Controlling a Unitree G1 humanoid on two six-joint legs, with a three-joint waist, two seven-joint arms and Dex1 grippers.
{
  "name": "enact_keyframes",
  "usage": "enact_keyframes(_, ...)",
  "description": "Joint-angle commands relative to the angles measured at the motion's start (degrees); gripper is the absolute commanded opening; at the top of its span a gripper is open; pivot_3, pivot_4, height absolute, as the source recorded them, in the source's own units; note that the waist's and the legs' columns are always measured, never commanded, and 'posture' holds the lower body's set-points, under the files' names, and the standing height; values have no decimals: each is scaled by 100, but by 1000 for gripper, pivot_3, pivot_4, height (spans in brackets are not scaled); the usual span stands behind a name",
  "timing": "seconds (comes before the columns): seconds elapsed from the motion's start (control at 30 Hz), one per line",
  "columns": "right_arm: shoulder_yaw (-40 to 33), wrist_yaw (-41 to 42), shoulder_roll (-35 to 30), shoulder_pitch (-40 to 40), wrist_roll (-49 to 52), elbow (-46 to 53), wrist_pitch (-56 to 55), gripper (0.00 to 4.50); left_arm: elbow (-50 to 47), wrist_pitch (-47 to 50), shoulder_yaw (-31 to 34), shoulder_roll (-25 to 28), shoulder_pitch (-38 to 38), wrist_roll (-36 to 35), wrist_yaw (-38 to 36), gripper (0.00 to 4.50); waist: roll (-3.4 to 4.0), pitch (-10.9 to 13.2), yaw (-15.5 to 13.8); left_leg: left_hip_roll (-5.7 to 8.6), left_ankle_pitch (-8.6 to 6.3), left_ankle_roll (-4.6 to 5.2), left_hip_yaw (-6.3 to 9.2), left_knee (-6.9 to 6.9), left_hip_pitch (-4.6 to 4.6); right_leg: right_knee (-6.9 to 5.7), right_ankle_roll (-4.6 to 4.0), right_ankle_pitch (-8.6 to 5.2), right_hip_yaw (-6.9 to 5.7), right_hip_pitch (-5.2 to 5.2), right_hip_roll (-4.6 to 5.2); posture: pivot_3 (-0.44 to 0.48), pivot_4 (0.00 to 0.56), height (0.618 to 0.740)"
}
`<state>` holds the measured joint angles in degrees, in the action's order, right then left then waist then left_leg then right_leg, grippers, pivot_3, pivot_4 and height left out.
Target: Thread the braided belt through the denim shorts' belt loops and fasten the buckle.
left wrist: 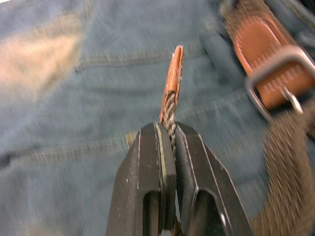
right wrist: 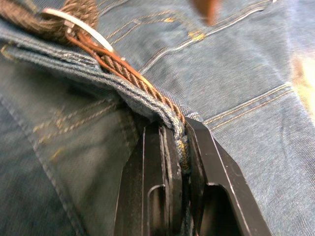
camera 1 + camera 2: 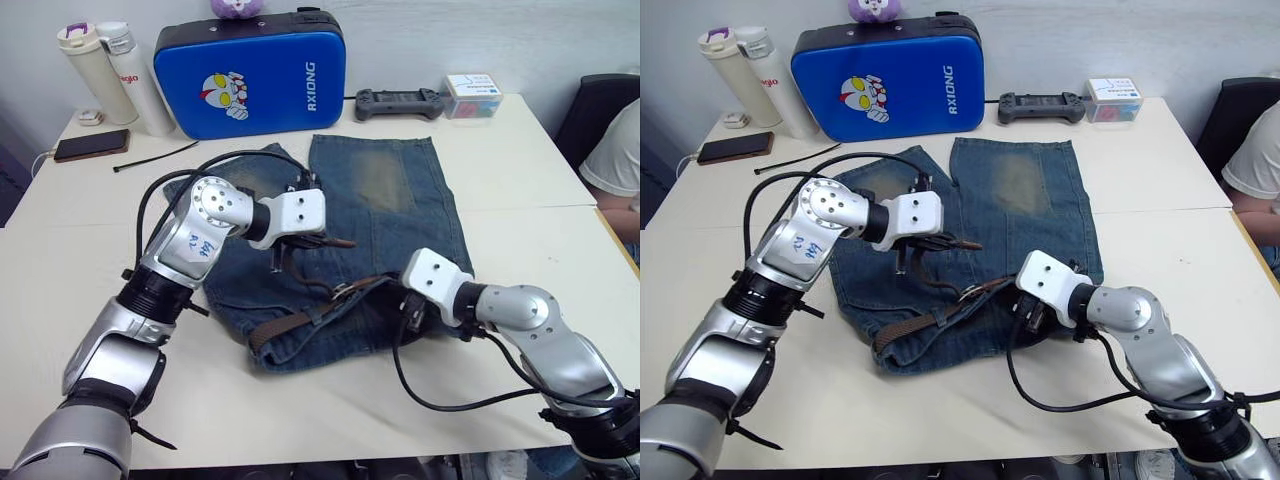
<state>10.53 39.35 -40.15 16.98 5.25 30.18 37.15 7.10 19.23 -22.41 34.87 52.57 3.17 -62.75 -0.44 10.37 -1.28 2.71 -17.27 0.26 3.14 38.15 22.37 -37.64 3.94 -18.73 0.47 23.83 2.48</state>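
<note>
The denim shorts (image 3: 380,190) lie flat on the table, waistband towards me and bunched up. The braided belt (image 3: 300,322) runs along that waistband, partly under denim, with its silver buckle (image 3: 342,290) near the middle. My left gripper (image 3: 322,241) hovers over the left leg, shut on the belt just behind its tan tip (image 1: 173,73), which sticks out past the fingers. The buckle (image 1: 275,73) lies close beside that tip. My right gripper (image 3: 405,300) is shut on the waistband's edge with the belt (image 2: 133,73) running into its fingers. I cannot make out any single belt loop.
A blue case (image 3: 250,85) stands at the back, with two bottles (image 3: 100,75) to its left. In front of the bottles lie a phone (image 3: 90,146) and a black cable tie (image 3: 155,156). A game controller (image 3: 398,102) and a small box (image 3: 472,95) sit back right. A person (image 3: 620,150) sits at the right edge.
</note>
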Motion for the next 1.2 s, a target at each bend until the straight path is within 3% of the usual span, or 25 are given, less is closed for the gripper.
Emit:
enact_keyframes(0.03, -294, -308, 179, 117, 3, 185, 256, 28, -215, -24, 105, 153, -20, -27, -242, 0, 0, 0, -2, 0, 0, 0, 0, 0, 1, 0, 0, 0, 0, 0, 0, 0, 150, 740)
enact_keyframes(0.17, -369, -462, 388, 146, 128, 298, 549, 28, -364, 65, 107, 215, -83, -44, -395, 0, -1, 0, -10, 2, 0, 1, 0, 2, 1, 0, 0, 0, 0, 0, 3, 0, 150, 740)
enact_keyframes(0.33, 20, 90, 24, -11, 221, 523, 409, 28, -426, 192, 157, 180, -116, -38, -353, 0, -1, 0, -3, 2, -1, 2, -1, 1, 1, -2, 0, 0, 0, 0, 3, 0, 150, 740)
enact_keyframes(0.57, 391, 536, -628, -64, -215, 486, -510, 3171, -460, 303, 164, 96, -136, -49, -273, 0, -1, 0, 12, 1, -2, 4, -4, 1, 0, -4, 0, 0, 1, 0, 0, 0, 150, 740)
enact_keyframes(0.93, 678, 444, -261, -37, -594, 174, -990, 3171, -604, 454, 176, 77, -204, -58, -171, 0, -2, -1, 2, 1, -2, 3, -5, 4, 0, -5, 0, 0, 2, 0, 0, 0, 150, 740)
enact_keyframes(1.03, 645, 432, -134, -39, -570, 145, -913, 2409, -651, 495, 175, 83, -209, -69, -171, 0, -2, -1, 5, 1, -2, 3, -4, 4, 0, -4, 0, 0, 2, 0, 0, 0, 150, 740)
enact_keyframes(1.2, 520, 340, -50, -74, -618, 124, -912, 88, -772, 621, 183, 107, -213, -125, -190, 0, -2, -1, 5, 1, -2, 3, -5, 4, 0, -5, 0, 0, 2, 1, 0, 0, 150, 740)
